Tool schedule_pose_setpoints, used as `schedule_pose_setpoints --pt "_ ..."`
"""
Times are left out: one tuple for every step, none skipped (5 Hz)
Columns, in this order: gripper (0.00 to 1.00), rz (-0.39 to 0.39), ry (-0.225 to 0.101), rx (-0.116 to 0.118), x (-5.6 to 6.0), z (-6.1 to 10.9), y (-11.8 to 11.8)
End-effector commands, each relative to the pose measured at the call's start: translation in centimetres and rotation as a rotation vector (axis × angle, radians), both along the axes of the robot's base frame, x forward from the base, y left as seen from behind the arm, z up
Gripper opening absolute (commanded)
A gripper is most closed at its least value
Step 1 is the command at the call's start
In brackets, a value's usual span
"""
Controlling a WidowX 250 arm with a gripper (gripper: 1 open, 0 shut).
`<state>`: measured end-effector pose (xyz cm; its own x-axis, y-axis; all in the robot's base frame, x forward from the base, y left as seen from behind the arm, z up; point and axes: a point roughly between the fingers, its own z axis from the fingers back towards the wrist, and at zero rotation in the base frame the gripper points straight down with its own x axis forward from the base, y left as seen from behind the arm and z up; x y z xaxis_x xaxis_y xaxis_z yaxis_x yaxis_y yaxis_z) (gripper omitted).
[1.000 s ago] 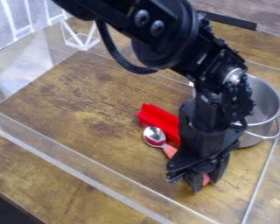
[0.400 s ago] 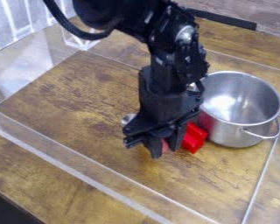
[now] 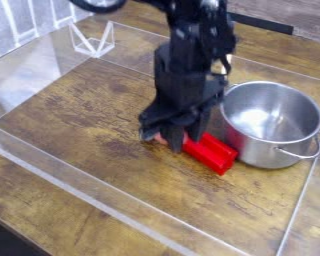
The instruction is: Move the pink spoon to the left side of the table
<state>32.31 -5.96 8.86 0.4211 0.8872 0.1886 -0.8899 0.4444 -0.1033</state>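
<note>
The end effector [image 3: 171, 133] hangs at the middle of the frame, pointing nearly straight down just above the surface [image 3: 83, 110], its dark fingers drawn narrow, and whether they grip anything I cannot tell, because the tips blur into the wood grain. The pink spoon is not plainly visible anywhere; there is only a faint pinkish smudge at the fingertips, so it may be pinched there, hidden behind the arm's bulk, and that is a guess. Right beside the fingers, just lower right, lies the red block [image 3: 210, 153], touching or nearly touching the silver pot [image 3: 271, 122] at the right of the frame. Here is the worry: if the spoon is held only by a thin pinch on its handle, it could swing or slip out during the carry toward the left and drop short. If it is not held at all, the arm travels empty. Far upper left, a clear plastic bracket [image 3: 92, 40] sits at the corner where the low clear walls meet.
</note>
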Motion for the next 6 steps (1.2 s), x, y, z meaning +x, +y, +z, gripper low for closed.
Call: schedule_pose_setpoints --pt "0.00 0.070 -0.101 -0.032 0.0 3.5 1.0" --pt "0.00 0.145 -0.119 -0.048 -0.6 4.8 2.1" --pt "0.00 0.201 -0.126 -0.075 -0.2 4.6 2.8" --pt "0.00 0.230 -0.125 -0.091 -0.7 4.1 2.6" --pt "0.00 0.278 -0.125 -0.104 -0.8 4.2 2.1" --pt "0.00 0.314 -0.119 -0.114 -0.8 4.1 1.6"
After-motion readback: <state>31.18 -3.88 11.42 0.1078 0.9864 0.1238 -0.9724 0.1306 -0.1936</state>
